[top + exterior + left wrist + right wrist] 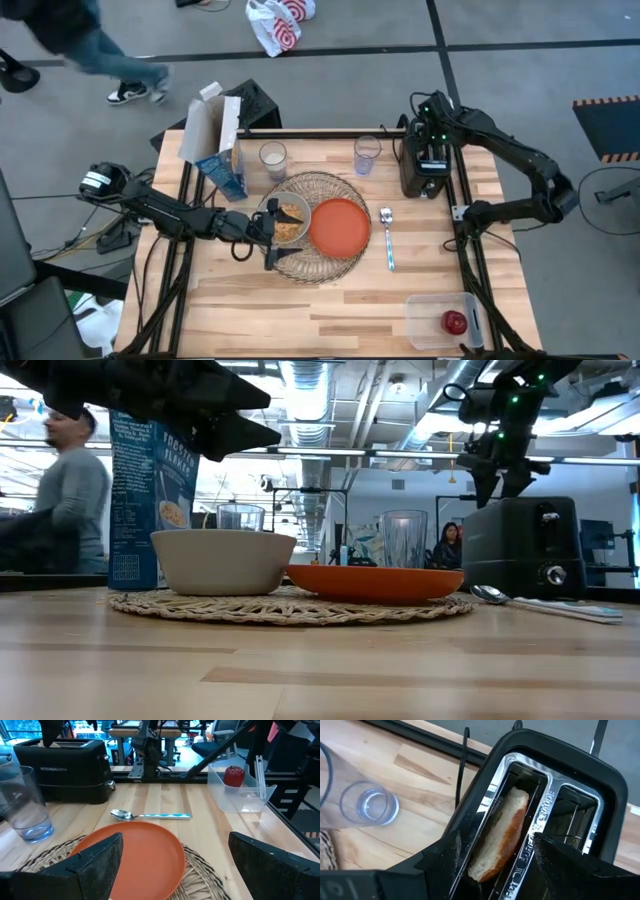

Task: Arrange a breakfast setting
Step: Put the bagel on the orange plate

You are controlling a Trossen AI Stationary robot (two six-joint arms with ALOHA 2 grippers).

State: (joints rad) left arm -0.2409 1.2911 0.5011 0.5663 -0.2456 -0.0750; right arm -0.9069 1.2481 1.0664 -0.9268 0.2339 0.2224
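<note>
A grey bowl (290,218) with cereal and an orange plate (340,226) sit on the round wire mat (318,262). The metal spoon (388,238) lies to the right of the mat. Two clear glasses (273,157) (367,153) and the cereal box (222,150) stand behind. My left gripper (271,236) is open and empty, hovering above the bowl's left side (222,560). My right gripper (502,866) is open above the black toaster (424,168), its fingers on either side of the slot that holds the round bread (501,836). The red apple (455,322) lies in the clear tub.
The clear plastic tub (425,322) stands at the near right corner. The toaster stands at the far right, next to one glass. A person (100,45) moves past the far left side of the table. Bare wood lies near the front edge (300,320).
</note>
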